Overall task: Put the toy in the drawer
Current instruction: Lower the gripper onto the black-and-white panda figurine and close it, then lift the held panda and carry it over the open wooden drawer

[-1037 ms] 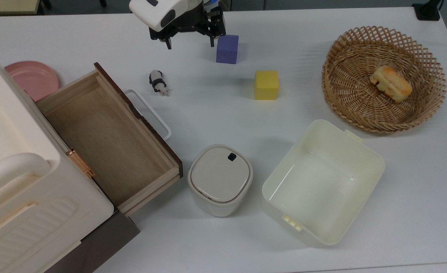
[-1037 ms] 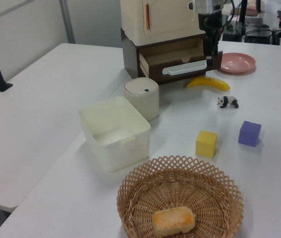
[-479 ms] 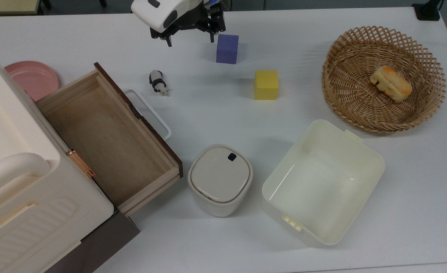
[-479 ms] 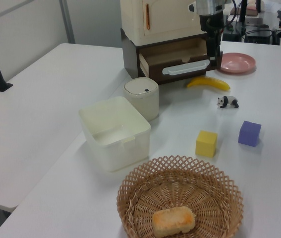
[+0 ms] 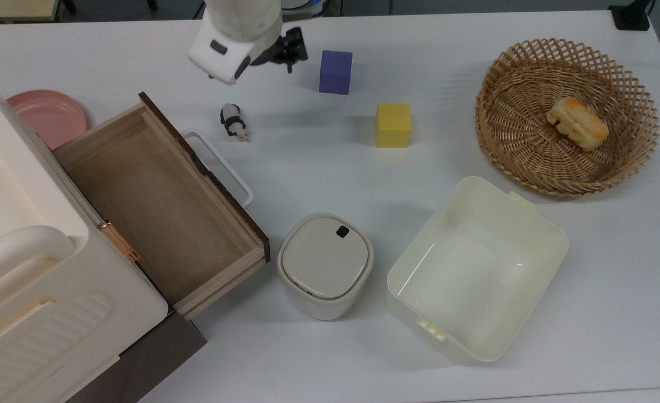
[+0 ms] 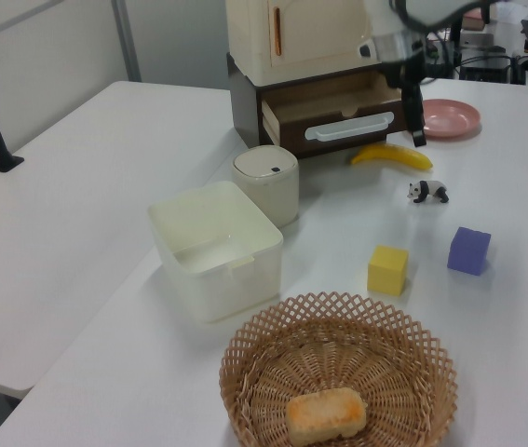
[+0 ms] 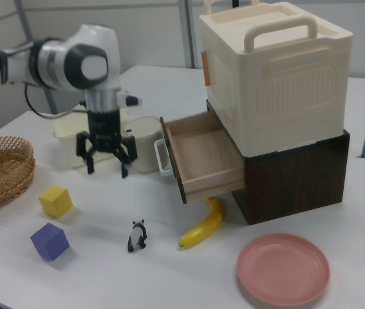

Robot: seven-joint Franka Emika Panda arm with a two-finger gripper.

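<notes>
Your white table (image 5: 330,179) carries everything. The toy (image 5: 233,121) stands on it just off the drawer's (image 5: 156,207) dark front, near the table's far edge in the top view, with a banana (image 7: 203,224) beside it in the right view. The drawer is pulled open, its wooden floor bare. Your gripper (image 7: 107,168) hangs above the table, fingers spread wide, holding nothing. A purple cube (image 5: 335,71) and a yellow cube (image 5: 393,125) sit nearby; grey wall panels stand behind.
</notes>
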